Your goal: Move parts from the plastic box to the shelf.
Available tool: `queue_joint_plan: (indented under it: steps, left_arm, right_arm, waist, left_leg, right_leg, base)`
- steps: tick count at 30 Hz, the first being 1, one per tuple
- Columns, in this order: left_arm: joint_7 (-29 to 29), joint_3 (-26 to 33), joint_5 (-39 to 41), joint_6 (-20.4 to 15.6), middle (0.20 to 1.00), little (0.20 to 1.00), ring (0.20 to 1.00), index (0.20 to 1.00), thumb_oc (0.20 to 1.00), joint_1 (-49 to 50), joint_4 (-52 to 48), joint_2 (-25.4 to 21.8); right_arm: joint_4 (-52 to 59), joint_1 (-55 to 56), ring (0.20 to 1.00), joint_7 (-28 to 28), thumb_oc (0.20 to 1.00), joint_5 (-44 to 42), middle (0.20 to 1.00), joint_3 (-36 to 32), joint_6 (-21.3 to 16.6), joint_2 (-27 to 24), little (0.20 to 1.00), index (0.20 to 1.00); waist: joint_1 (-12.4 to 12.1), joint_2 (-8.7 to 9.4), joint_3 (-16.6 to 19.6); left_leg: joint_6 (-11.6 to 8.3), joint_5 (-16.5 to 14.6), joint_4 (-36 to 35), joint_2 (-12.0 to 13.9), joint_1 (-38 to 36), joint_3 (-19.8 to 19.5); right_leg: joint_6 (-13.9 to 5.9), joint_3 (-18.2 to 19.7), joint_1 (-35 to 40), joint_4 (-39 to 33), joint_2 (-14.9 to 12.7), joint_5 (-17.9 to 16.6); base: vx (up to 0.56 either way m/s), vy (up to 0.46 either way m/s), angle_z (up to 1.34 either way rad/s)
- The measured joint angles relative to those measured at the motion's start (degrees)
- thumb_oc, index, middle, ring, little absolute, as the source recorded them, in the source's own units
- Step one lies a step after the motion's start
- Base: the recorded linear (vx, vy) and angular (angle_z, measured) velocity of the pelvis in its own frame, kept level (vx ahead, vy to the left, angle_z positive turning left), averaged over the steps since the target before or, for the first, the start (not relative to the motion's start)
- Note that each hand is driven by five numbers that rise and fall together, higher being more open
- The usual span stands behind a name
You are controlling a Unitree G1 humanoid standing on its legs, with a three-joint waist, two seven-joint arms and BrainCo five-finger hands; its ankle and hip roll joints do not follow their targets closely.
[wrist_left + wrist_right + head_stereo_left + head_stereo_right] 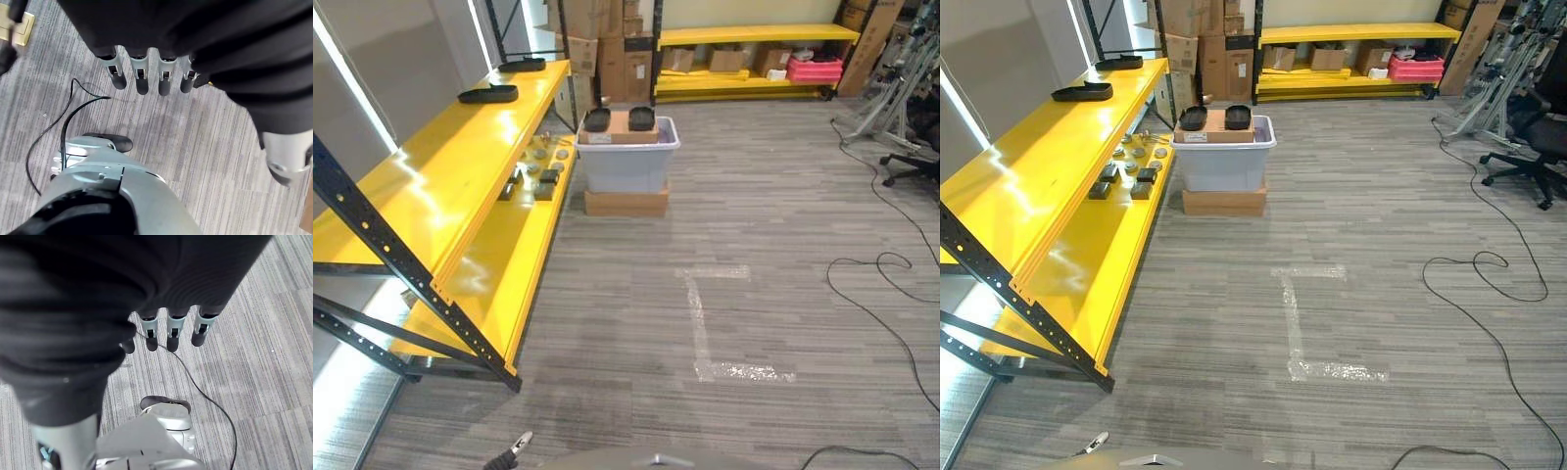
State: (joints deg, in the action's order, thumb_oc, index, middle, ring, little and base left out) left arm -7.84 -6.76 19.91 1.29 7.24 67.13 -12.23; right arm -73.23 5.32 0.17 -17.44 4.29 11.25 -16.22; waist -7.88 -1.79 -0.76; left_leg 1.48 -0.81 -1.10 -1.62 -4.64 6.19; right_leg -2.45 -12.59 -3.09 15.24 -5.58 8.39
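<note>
At the far left we see the yellow shelf (460, 186), two black trays (489, 94) on its top level and small dark parts (1126, 176) on the lower level. Right of it, farther off, the grey plastic box (626, 162) sits on a flat carton (626, 203), carrying a cardboard piece (620, 127) and two black parts (597, 119); its white label is too small to read. Our left hand (142, 73) and right hand (171, 330) hang above the carpet (754, 294), fingers straight, holding nothing.
</note>
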Motion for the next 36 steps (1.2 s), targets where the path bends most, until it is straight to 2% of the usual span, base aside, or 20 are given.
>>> queue_joint_plan:
  steps: [8,19,34,36]
  left_arm:
    - [-0.15,-0.01,0.03,0.00,1.000,1.000,1.000,1.000,1.000,0.02,0.03,0.00]
    - [0.05,0.04,0.06,0.27,1.000,1.000,1.000,1.000,1.000,0.29,1.45,0.00]
    - [0.05,0.03,0.01,0.89,1.000,1.000,1.000,1.000,1.000,0.24,1.51,0.01]
    - [0.07,0.21,1.55,0.53,1.000,1.000,1.000,1.000,1.000,0.23,1.49,0.10]
  right_arm:
    - [-0.99,0.04,1.000,0.21,1.000,1.49,1.000,-0.02,-1.43,-0.05,1.000,1.000]
    - [-1.08,0.22,1.000,0.61,1.000,2.09,1.000,-0.04,-1.55,-0.06,1.000,1.000]
    - [-1.97,0.00,1.000,0.45,1.000,2.06,1.000,-0.06,0.44,-0.05,1.000,1.000]
    - [-2.10,0.00,1.000,-0.19,1.000,1.82,1.000,-0.22,-1.14,-0.05,1.000,1.000]
  waist:
    - [0.02,-0.14,0.10]
    - [-0.02,-0.06,0.68]
    - [-0.07,0.07,1.06]
    - [-0.27,0.08,1.05]
  left_leg:
    - [0.00,0.00,0.02,0.00,-0.13,-0.01]
    - [0.00,0.00,0.03,-0.01,-0.24,-0.03]
    - [0.00,0.00,0.11,-0.01,-0.34,-0.05]
    - [0.01,0.00,0.12,-0.03,-0.41,-0.10]
  right_leg:
    - [0.01,-0.05,0.14,0.00,-0.01,-0.01]
    - [0.01,-0.05,0.26,0.05,-0.02,-0.02]
    - [0.01,-0.07,0.36,0.10,-0.04,-0.01]
    - [0.00,-0.07,0.35,0.10,-0.04,-0.01]
  base:
    - [0.00,0.000,0.00]
    - [0.00,0.000,0.00]
    - [0.01,0.005,0.00]
    - [0.05,0.044,0.00]
